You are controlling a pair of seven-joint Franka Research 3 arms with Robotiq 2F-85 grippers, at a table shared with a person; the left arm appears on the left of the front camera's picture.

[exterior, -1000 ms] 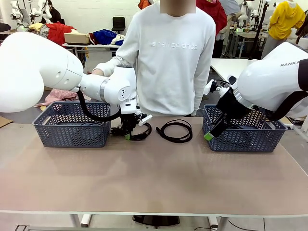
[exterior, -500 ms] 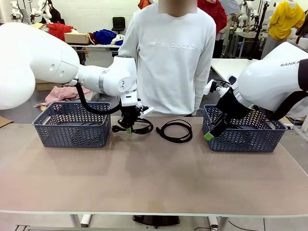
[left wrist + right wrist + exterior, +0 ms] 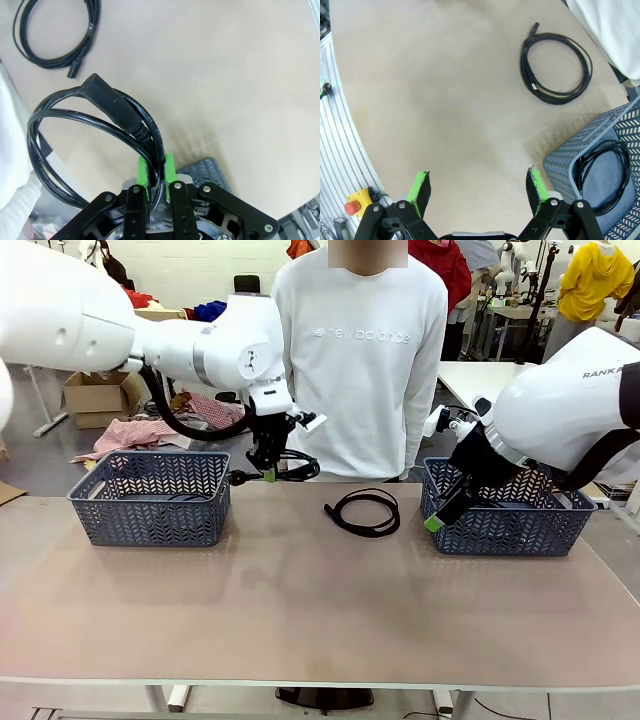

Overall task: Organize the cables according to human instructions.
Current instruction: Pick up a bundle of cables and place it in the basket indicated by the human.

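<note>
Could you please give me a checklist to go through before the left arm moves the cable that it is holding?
1. Left claw shut on the coiled cable: ok.
2. Coiled cable lifted off the table: ok.
3. Coiled cable above a basket: not ok; it hangs beside the left basket.
4. Right claw open, holding nothing, by the right basket: ok.
5. Other cable lying on the table, apart from the held one: ok.
6. Which basket the person wants: cannot tell.
</note>
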